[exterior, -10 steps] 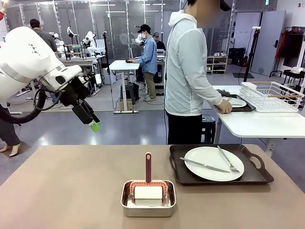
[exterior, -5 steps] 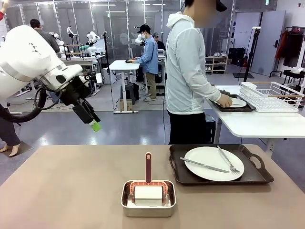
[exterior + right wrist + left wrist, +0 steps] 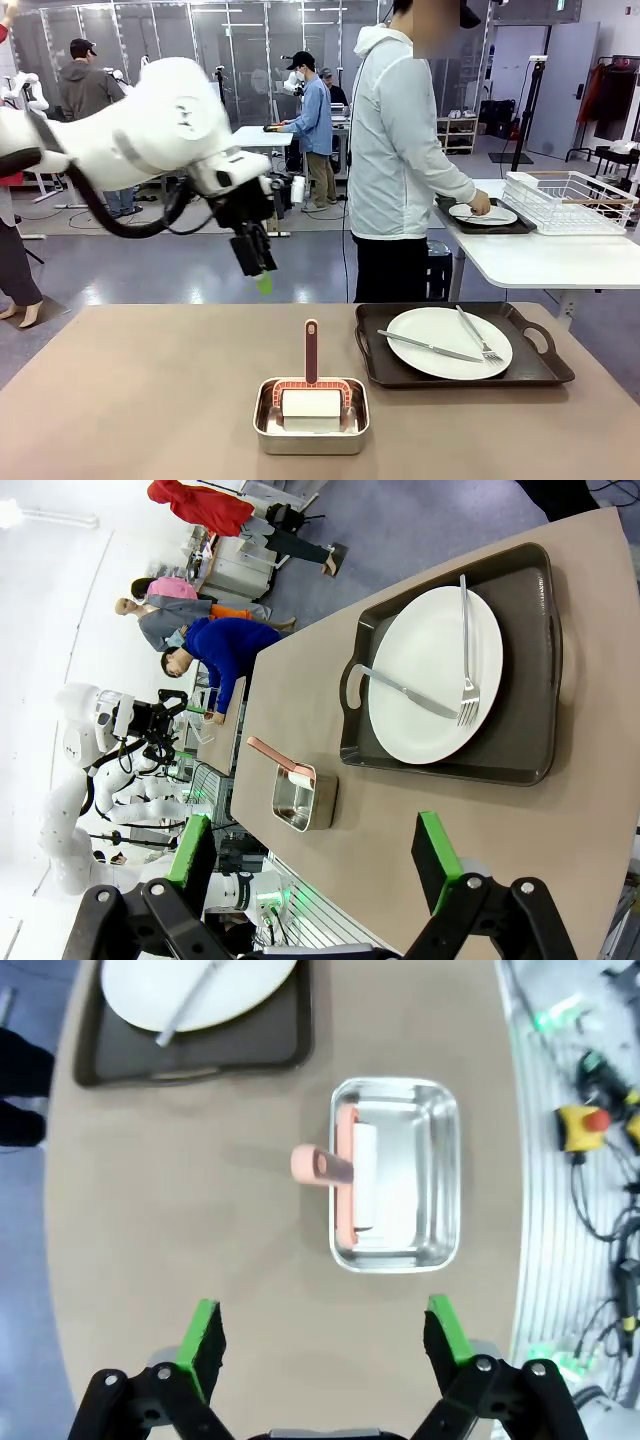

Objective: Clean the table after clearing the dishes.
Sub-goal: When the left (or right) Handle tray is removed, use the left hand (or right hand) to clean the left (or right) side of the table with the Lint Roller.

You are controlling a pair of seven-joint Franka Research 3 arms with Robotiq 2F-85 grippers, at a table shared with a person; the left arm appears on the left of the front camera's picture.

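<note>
Since a second ago the left arm has swung in from the picture's left toward the middle. We now see the left gripper (image 3: 263,280) in the air over the far edge of the tan worktop (image 3: 140,390), well above the steel pan (image 3: 311,432). Its jaws are spread wide and hold nothing. From the wrist the pan lies ahead of the green pads (image 3: 203,1335), not between them.

The right gripper (image 3: 310,865) is wide open too, nothing in it, hovering apart from the tray (image 3: 372,372).

The pan, the pink-handled roller (image 3: 311,352) standing in it, and the tray with its plate (image 3: 440,335), fork (image 3: 478,335) and knife (image 3: 430,347) have not shifted.

The person (image 3: 400,150) stands at the far side as before, one hand (image 3: 481,205) still at the second plate (image 3: 495,214) on the second tray (image 3: 520,227), on the white worktop (image 3: 540,262) beside the wire rack (image 3: 570,200).

Room: the left half of the tan worktop is bare. The pan sits mid, close to the near edge. The tray is in the right half, its handle near the right edge, with a narrow gap between pan and tray.
</note>
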